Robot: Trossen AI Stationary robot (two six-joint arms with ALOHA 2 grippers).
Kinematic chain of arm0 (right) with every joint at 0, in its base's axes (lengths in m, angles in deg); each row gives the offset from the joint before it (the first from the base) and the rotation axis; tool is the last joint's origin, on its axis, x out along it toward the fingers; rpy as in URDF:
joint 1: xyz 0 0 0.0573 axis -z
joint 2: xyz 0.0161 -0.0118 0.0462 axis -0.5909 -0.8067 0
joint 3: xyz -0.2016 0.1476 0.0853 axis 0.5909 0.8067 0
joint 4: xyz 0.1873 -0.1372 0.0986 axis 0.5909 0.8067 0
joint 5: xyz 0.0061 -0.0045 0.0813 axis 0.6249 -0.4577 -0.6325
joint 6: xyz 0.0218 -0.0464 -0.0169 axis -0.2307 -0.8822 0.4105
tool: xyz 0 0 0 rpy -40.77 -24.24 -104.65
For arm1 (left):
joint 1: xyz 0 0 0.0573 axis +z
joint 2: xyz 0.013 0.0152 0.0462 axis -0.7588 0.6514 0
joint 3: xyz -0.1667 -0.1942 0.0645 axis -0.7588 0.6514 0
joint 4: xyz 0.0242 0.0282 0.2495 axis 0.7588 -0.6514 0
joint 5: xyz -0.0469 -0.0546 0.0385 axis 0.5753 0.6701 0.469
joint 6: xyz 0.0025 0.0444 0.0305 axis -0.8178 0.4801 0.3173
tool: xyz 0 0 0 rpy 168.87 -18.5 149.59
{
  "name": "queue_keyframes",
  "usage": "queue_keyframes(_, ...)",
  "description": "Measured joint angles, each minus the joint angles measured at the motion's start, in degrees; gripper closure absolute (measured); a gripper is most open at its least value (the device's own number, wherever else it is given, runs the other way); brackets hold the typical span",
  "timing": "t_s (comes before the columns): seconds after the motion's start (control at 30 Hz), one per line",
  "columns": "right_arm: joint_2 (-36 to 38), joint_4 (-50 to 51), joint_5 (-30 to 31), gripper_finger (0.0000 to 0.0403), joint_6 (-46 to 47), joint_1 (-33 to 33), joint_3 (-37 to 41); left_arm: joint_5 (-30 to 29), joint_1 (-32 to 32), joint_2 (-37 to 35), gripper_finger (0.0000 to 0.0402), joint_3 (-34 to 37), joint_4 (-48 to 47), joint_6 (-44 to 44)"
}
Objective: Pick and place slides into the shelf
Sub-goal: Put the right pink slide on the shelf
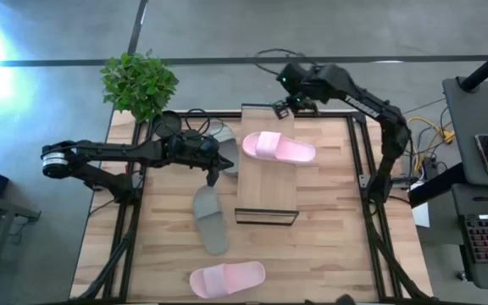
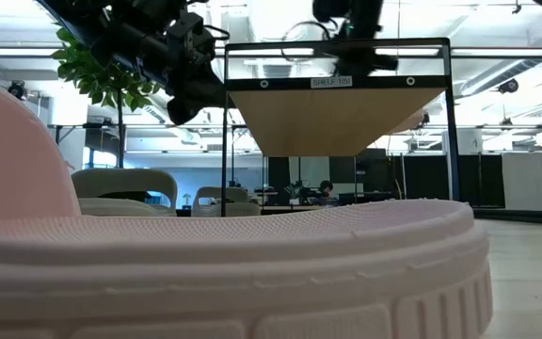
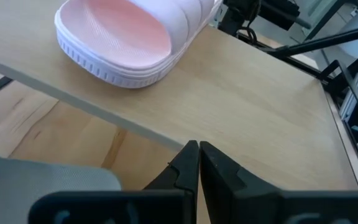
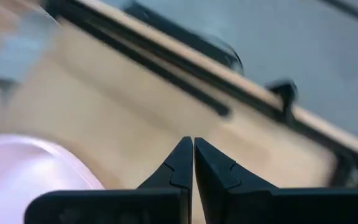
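While one pink slide [image 1: 278,147] lies on the shelf [image 1: 267,199], we still have three on the table [image 1: 329,246] — both grippers, left [image 1: 213,176] and right [image 1: 282,108], are clenched empty.

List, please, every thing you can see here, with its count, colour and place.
Pink slides: two; one on the shelf top, one at the table's near edge.
Grey-green slides: two; one on the table left of the shelf, one partly hidden under the left arm.
Shelf: one, light wood, mid-table.
Table: one, wooden.
Plant: one, green, far left corner.
Left hand: shut, empty, beside the shelf.
Right hand: shut, empty, over the shelf's far end.
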Motion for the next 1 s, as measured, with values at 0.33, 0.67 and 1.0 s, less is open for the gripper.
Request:
queue_keyframes(0.33,12.62,10.24,-1.12,0.0394,8.66,0.03,20.43,0.33,0.00,-0.26,0.0402,0.17,-0.20,0.13)
queue_keyframes(0.67,28.16,-3.45,-11.72,0.0394,22.39,-1.49,42.52,1.00,0.02,-0.26,0.0402,0.09,-0.13,1.75)
queue_keyframes(1.0,29.13,-7.17,-12.91,0.0394,25.91,-5.66,48.95,1.34,0.02,-0.26,0.0402,0.15,-0.38,1.40)
